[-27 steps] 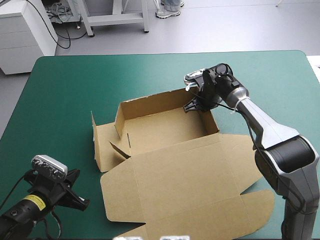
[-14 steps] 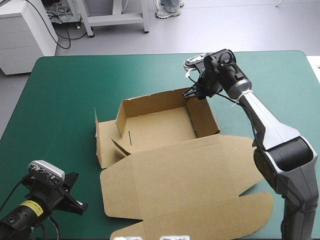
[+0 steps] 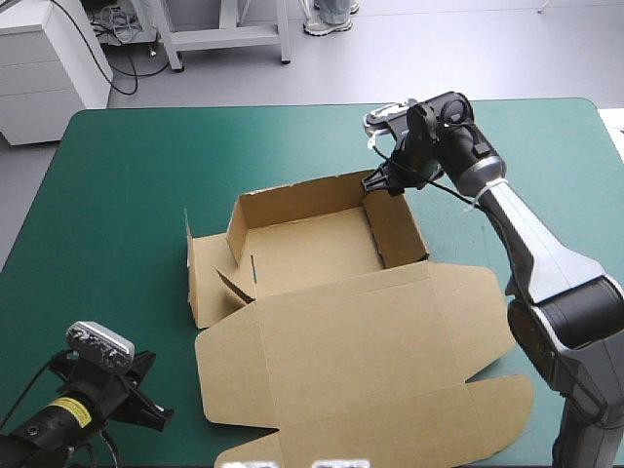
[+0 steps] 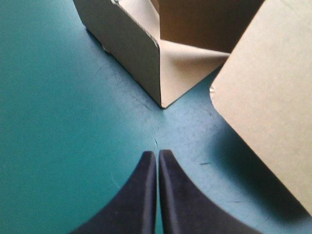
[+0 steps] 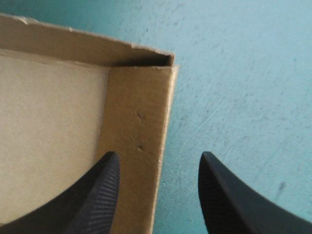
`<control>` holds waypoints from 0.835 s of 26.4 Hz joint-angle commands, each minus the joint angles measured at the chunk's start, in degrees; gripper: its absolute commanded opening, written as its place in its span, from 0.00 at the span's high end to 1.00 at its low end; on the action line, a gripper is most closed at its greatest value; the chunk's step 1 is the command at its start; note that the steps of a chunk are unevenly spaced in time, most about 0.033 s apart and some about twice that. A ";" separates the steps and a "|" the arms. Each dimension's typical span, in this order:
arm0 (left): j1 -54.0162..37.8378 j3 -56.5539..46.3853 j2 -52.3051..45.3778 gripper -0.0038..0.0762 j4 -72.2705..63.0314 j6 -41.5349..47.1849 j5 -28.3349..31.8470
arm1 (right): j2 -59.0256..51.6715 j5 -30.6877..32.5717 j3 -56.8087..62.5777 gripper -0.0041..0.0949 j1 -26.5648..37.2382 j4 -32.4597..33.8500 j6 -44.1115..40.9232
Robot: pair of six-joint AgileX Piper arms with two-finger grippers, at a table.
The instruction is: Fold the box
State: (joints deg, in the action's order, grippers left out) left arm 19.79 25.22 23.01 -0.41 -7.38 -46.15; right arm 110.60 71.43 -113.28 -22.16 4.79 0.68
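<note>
right end effector (image 5: 158, 161) parted, astride box (image 5: 53, 112)

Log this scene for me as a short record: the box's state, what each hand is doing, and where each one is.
box: brown box, part-formed tray, far and right sides raised
lid: lid flat on the table, toward the near edge
right hand: right hand open, straddling the right wall at the far right corner, not clamped
left hand: left hand shut, empty, over the teal-green cover, apart from the box
</note>
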 commanded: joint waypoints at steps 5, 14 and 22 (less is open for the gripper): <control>-0.15 -1.04 0.55 0.96 -1.18 0.34 6.09 | 2.90 0.30 2.55 0.48 -0.01 -0.12 -0.68; -0.15 -1.04 0.55 0.96 -1.18 0.34 6.09 | 4.25 0.30 2.79 0.97 -0.01 0.55 -1.58; -0.15 -1.04 0.55 0.96 -1.18 0.34 6.21 | -1.77 0.30 2.79 0.98 0.47 1.84 -1.71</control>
State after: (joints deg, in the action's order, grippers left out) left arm 19.79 22.87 23.01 -1.04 -7.38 -43.63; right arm 115.67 70.25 -109.08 -22.16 4.50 -2.16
